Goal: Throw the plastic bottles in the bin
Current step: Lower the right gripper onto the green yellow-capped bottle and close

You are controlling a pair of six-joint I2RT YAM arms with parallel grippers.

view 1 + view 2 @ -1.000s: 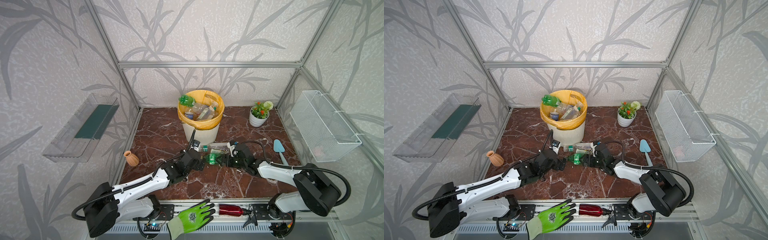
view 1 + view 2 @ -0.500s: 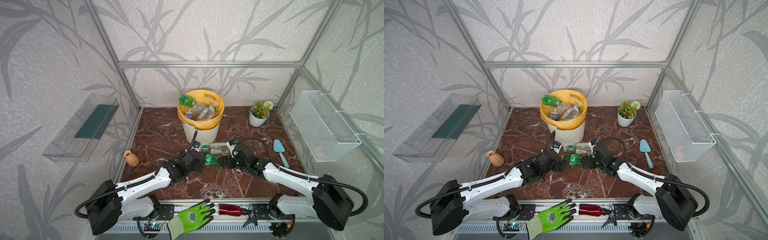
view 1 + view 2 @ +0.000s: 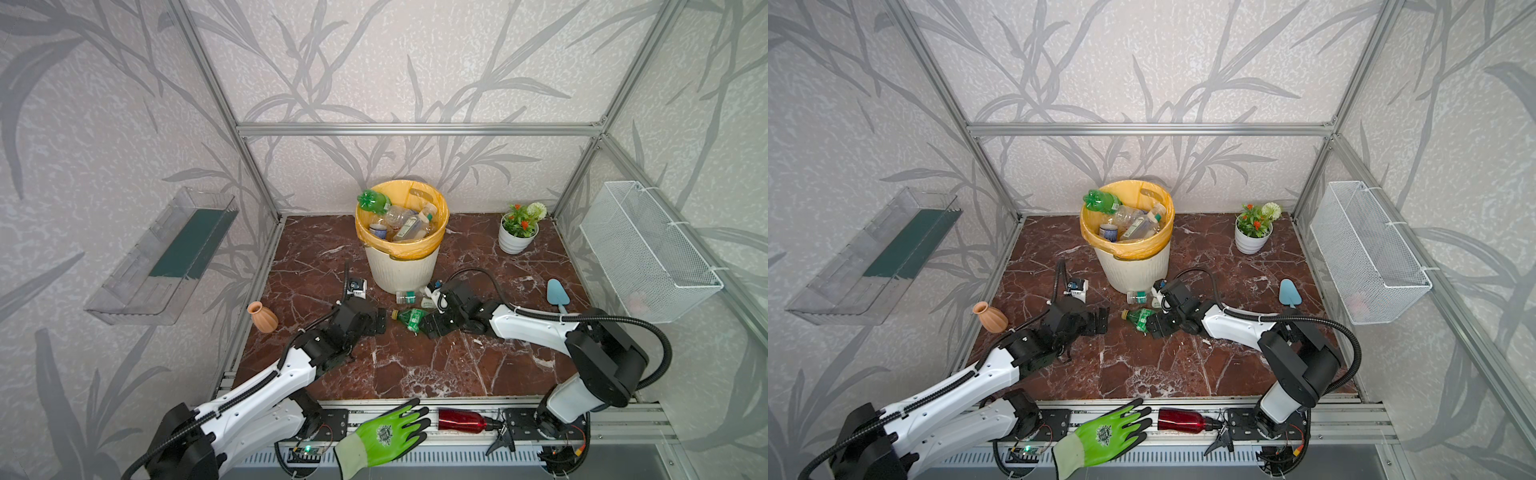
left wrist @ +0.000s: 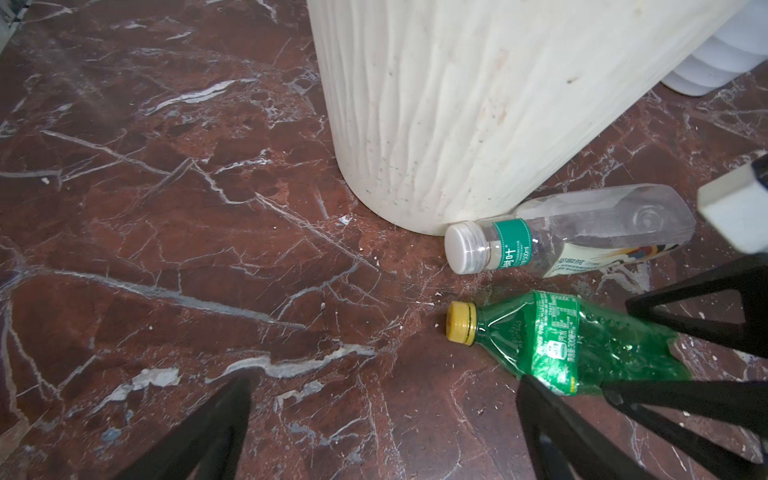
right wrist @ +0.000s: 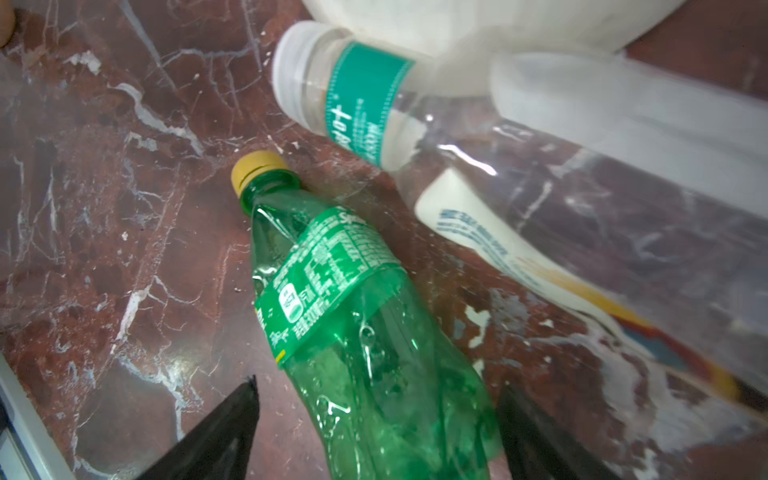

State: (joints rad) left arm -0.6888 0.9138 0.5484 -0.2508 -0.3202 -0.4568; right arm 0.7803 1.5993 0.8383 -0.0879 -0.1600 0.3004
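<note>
A crushed green bottle (image 3: 409, 320) (image 5: 353, 311) with a yellow cap lies on the marble floor in front of the bin (image 3: 401, 270). My right gripper (image 3: 428, 325) (image 5: 378, 388) is open, its fingers on either side of the bottle's lower body, with a gap showing on one side. My left gripper (image 3: 380, 324) (image 4: 384, 382) is open and empty, facing the bottle's cap end (image 4: 459, 322). A clear bottle (image 3: 409, 296) (image 4: 561, 237) with a teal band lies against the foot of the bin (image 4: 478, 104). Several bottles fill the bin, and a green one (image 3: 374, 201) rests on its rim.
A white flowerpot (image 3: 515, 241) stands at the back right, a blue trowel (image 3: 557, 293) lies behind my right forearm, and a terracotta vase (image 3: 262, 317) stands at the left edge. A green glove (image 3: 386, 436) and a red metal bottle (image 3: 461, 419) lie on the front rail. A wire basket (image 3: 648, 249) hangs on the right wall.
My right gripper's jaws have widened around the green bottle, which has shifted a little to the left. The left gripper has stayed open and moved left, away from the bottle.
</note>
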